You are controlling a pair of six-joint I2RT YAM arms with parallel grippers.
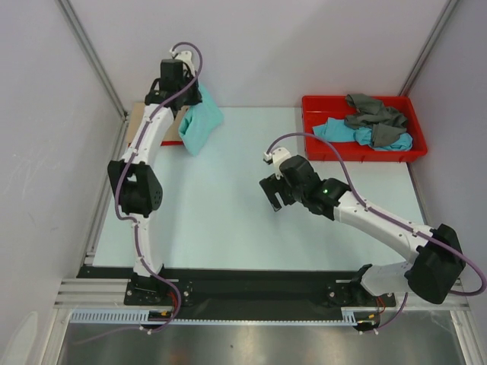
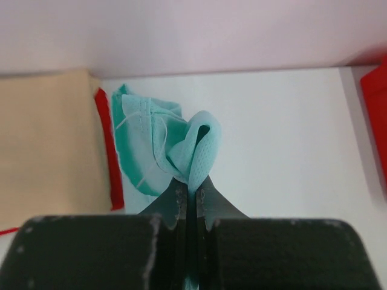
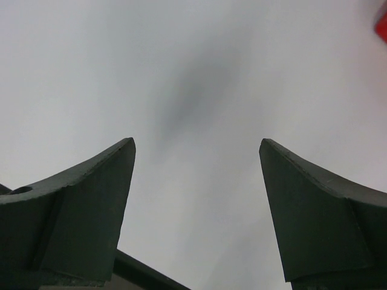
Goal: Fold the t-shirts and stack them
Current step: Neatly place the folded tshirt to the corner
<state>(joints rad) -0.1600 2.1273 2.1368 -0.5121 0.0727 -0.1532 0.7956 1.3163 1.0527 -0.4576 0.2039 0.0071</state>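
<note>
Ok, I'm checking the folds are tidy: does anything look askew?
Yes: the mint-green shirt is bunched up in the left claw, pinched at one fold, beside the beige shirt rather than flat on it.

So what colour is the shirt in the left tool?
The t-shirt is mint-green, shown best in the left wrist view.

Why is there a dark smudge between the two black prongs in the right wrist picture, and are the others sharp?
Right wrist view: probably a soft shadow on the table, below the open right gripper. Left wrist view: the mint-green t-shirt is sharp, the left gripper near the lens blurred. Top external view: even light, no glare.
</note>
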